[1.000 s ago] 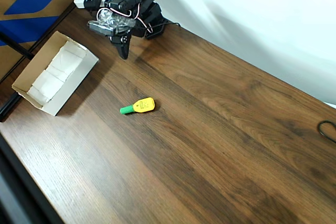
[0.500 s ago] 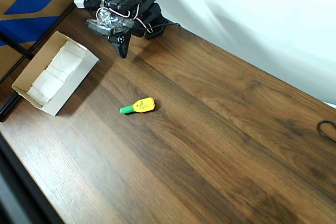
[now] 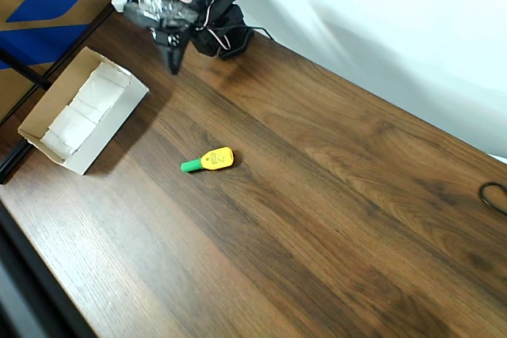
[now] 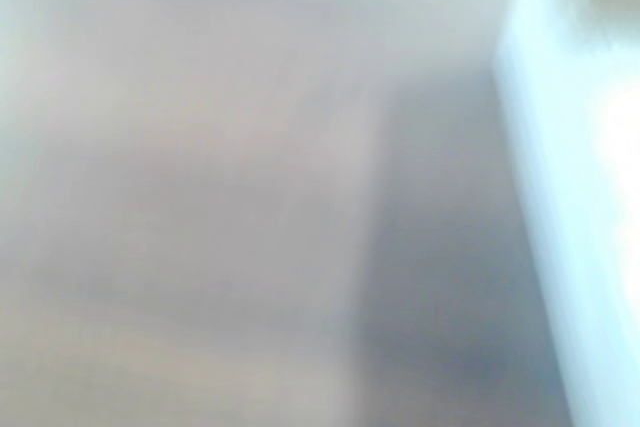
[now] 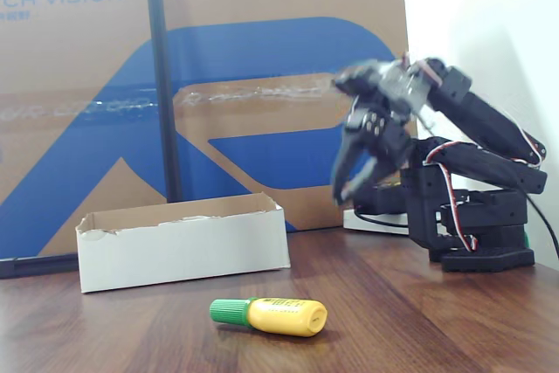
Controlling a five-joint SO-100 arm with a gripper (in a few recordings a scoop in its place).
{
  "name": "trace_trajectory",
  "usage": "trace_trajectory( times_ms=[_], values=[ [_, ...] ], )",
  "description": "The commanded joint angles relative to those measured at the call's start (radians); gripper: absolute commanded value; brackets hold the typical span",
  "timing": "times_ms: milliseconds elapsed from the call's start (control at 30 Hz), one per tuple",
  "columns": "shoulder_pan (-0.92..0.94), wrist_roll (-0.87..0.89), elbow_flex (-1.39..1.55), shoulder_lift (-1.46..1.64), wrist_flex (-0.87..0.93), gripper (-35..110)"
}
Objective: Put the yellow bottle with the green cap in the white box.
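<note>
Dark wood-grain tabletop (image 3: 333, 195) fills the overhead view: the small yellow plastic bottle with the green cap (image 3: 208, 160) lies flat mid-table, well apart from the shallow white cardboard box (image 3: 107, 128) and the black gripper (image 3: 172, 57), which is raised near the arm's base. Wrist view is blurred. In the fixed view the gripper (image 5: 348, 176) hangs empty, jaws slightly parted; best to descend squarely across the bottle's body.
</note>
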Motion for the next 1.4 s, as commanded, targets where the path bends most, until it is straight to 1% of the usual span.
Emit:
trace_trajectory(
  times_ms=[0, 133, 300, 600, 667, 733, 900, 1033, 1267, 1367],
  values=[
    [-0.014, -0.006, -0.087, -0.012, 0.04, 0],
    [-0.015, 0.017, -0.083, -0.072, 0.008, 0],
    [-0.06, 0.069, -0.114, -0.264, -0.075, 0],
    [-0.095, 0.087, -0.206, -0.606, -0.314, 0],
    [-0.097, 0.092, -0.215, -0.646, -0.36, 2],
    [-0.097, 0.101, -0.227, -0.689, -0.405, 6],
    [-0.146, 0.078, -0.299, -0.865, -0.5, 12],
    [-0.179, 0.048, -0.373, -1.008, -0.594, 13],
    [-0.279, 0.049, -0.514, -1.25, -0.66, 16],
    [-0.324, 0.028, -0.518, -1.324, -0.729, 16]
  ],
)
